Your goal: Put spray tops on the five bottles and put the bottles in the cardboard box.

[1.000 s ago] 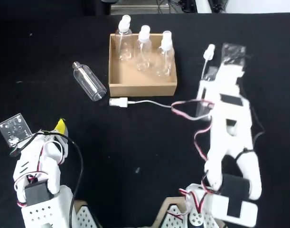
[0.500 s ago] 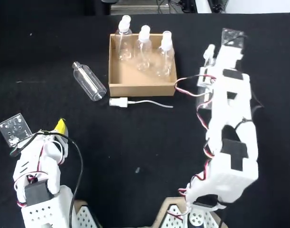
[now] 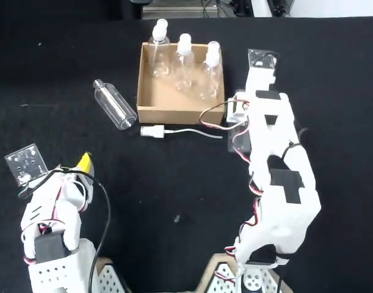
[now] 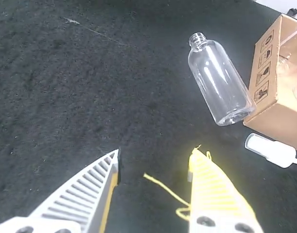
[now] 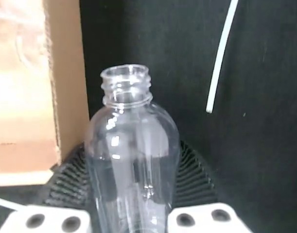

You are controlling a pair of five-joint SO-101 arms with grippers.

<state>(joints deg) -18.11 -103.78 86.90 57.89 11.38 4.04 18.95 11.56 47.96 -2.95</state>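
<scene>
Three clear plastic bottles with white spray tops (image 3: 185,60) stand in the brown cardboard box (image 3: 180,114). The right gripper (image 5: 133,180) is clamped on a fourth clear bottle (image 5: 131,141), uncapped, just beside the box's outer wall. A fifth uncapped clear bottle (image 3: 115,104) lies on the black table (image 3: 174,183) at the box's opposite side, with a loose white spray top with tube (image 3: 152,130) near it. The left gripper (image 4: 153,167) hangs above the table with jaws apart.
</scene>
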